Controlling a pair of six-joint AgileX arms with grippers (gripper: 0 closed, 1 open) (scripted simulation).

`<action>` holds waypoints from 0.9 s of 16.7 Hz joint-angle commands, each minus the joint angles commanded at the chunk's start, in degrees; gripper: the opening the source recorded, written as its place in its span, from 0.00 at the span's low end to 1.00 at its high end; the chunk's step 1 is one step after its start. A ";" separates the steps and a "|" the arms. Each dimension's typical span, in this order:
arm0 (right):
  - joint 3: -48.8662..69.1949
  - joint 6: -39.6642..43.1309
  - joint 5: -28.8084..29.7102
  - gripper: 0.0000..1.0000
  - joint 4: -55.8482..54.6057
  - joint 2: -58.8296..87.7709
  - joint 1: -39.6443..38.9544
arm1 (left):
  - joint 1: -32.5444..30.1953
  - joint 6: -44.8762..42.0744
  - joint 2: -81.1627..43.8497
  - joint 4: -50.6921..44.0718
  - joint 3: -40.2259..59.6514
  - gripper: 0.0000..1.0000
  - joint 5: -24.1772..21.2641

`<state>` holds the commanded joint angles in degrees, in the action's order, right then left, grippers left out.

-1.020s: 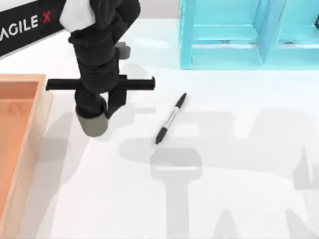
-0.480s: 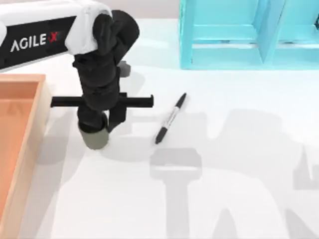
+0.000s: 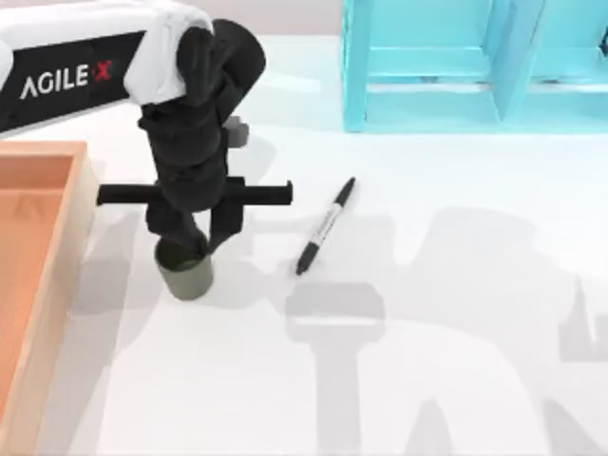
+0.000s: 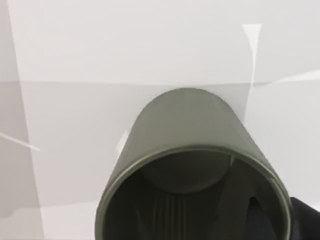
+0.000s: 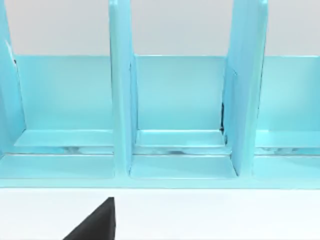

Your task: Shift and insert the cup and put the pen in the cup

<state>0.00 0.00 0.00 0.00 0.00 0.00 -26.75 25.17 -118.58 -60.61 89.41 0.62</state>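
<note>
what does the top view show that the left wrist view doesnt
Only the top view shows the pen lying on the table, the wooden tray at the table's left, the blue shelf, and the left arm over the cup. Only the left wrist view looks into the cup's hollow inside. Both show the olive cup and the white table.
</note>
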 joint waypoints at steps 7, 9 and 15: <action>0.00 0.00 0.00 1.00 0.00 0.00 0.00 | 0.00 0.00 0.00 0.00 0.00 0.90 0.00; 0.00 0.00 0.00 1.00 0.00 0.00 0.00 | 0.00 0.00 0.00 0.00 0.00 1.00 0.00; 0.00 0.00 0.00 1.00 0.00 0.00 0.00 | 0.00 0.00 0.00 0.00 0.00 1.00 0.00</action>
<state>0.00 0.00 0.00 0.00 0.00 0.00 -26.75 25.17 -118.58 -60.61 89.41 0.62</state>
